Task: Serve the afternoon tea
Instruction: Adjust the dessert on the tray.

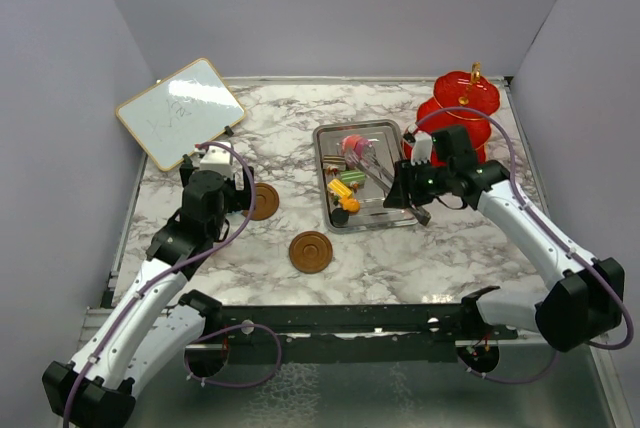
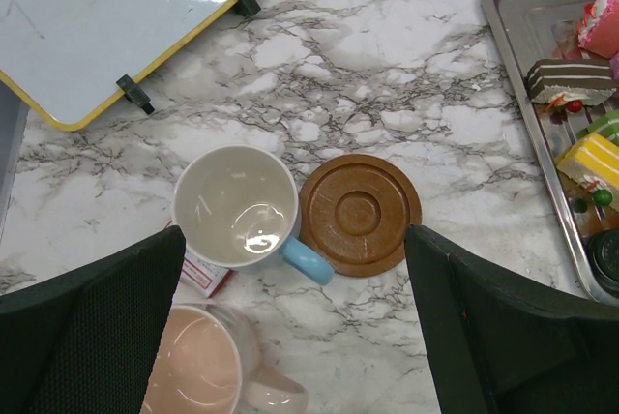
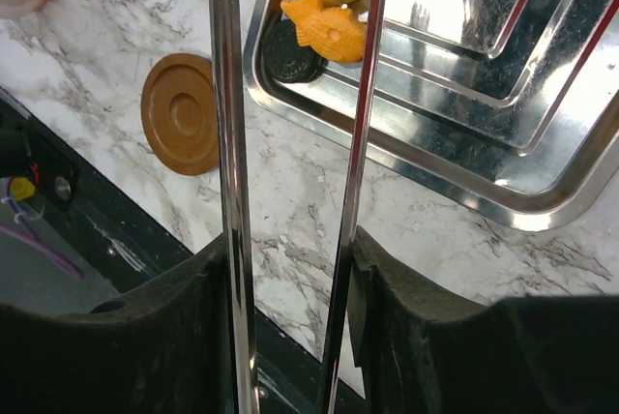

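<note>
Marble tabletop, nearest first: one saucer (image 1: pixel 310 251) lies alone; further in, a second saucer (image 2: pixel 358 213) sits just beside the blue cup (image 2: pixel 235 206), with the pink cup (image 2: pixel 193 366) next to it. Our left gripper (image 2: pixel 295 240) hangs spread wide above them, holding nothing. Our right gripper (image 3: pixel 287 269) clasps steel tongs (image 3: pixel 224 143) reaching over the cakes (image 1: pixel 348 185) in the tray (image 1: pixel 319 163). We judge a cake pick is in hand: we straddle one piece, squeeze gently, lift straight, then carry it to the red stand (image 1: pixel 458 108) beyond.
</note>
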